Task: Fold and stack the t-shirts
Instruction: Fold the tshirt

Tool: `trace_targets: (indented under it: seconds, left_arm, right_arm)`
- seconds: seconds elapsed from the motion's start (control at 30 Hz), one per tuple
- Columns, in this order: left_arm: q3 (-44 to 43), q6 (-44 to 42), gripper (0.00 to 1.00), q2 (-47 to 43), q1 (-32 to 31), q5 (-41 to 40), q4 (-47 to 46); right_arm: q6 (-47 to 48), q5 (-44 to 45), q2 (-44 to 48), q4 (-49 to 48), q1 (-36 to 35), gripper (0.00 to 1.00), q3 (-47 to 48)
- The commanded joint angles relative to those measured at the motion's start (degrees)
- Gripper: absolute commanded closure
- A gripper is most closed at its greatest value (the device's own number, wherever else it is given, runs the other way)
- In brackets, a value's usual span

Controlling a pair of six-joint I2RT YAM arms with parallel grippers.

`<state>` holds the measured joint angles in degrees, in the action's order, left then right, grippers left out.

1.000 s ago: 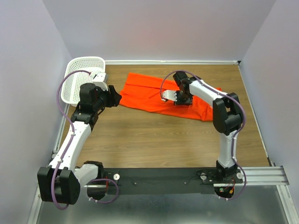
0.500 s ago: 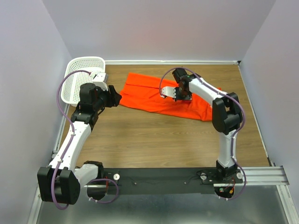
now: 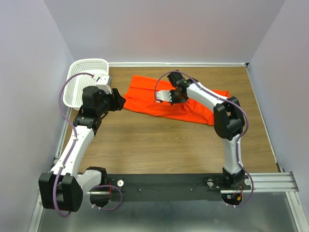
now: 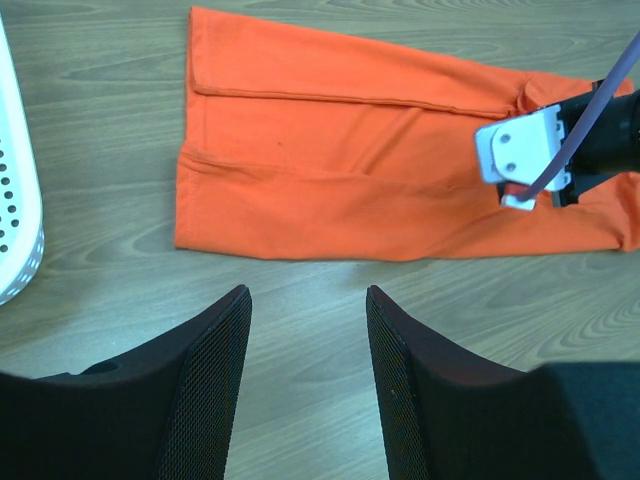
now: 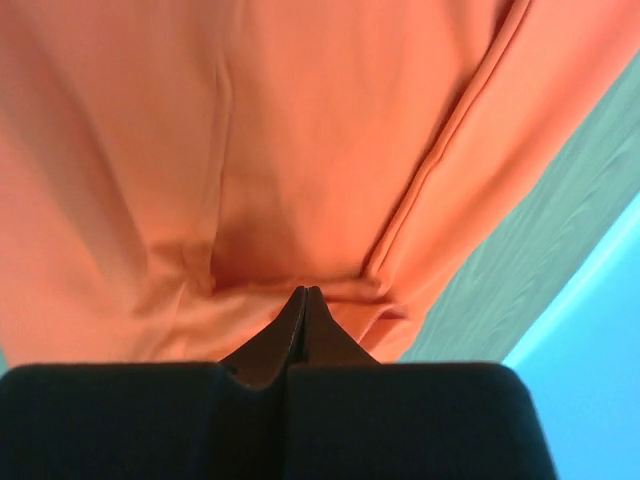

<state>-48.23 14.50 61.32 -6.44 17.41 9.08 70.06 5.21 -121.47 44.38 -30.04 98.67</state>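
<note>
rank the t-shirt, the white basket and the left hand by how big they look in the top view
1. t-shirt: largest, even with the right arm covering part of it.
2. white basket: clearly smaller.
3. left hand: smallest.

Soft, even light falls from above, and the bench (image 3: 145, 140) carries only faint shadows under the arms. The back wall picks up a weak orange glow above the shirt (image 3: 145, 99). The left wrist view is sharp on the bench, though the dark left pincer (image 4: 308, 300) sits slightly soft. The right wrist view is close and blurred: the shirt looks washed pale, the bench is tinted blue-green, and the right pincer (image 5: 303, 292) is nearly black.
</note>
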Motion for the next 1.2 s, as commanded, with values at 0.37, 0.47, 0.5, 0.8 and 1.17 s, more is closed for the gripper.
trace_targets:
  seconds: [0.37, 0.47, 0.5, 0.8, 1.17]
  left_arm:
    - [0.2, -0.5, 0.42, -0.1, 0.3, 1.7, -1.3]
    - [0.8, -0.2, 0.42, -0.2, 0.3, 2.1, -1.3]
    - [1.0, 0.0, 0.42, 0.0, 0.3, 2.4, -1.8]
    - [2.9, 5.9, 0.41, 9.3, -0.7, 9.0, -1.3]
    - [16.6, 26.4, 0.42, 8.2, -10.0, 0.4, -15.5]
  right_arm:
    - [-22.9, 2.0, 4.0, -18.5, -0.3, 0.44, 2.3]
    - [-41.8, -5.1, 8.4, -18.5, 7.3, 0.5, 2.3]
    - [-46.3, -12.8, 11.7, -18.4, 10.1, 0.51, 0.1]
    - [-66.9, -30.4, 28.3, -17.0, 41.5, 0.29, -29.2]
    - [-52.2, -43.5, 20.1, 1.5, 49.6, 0.36, -29.4]
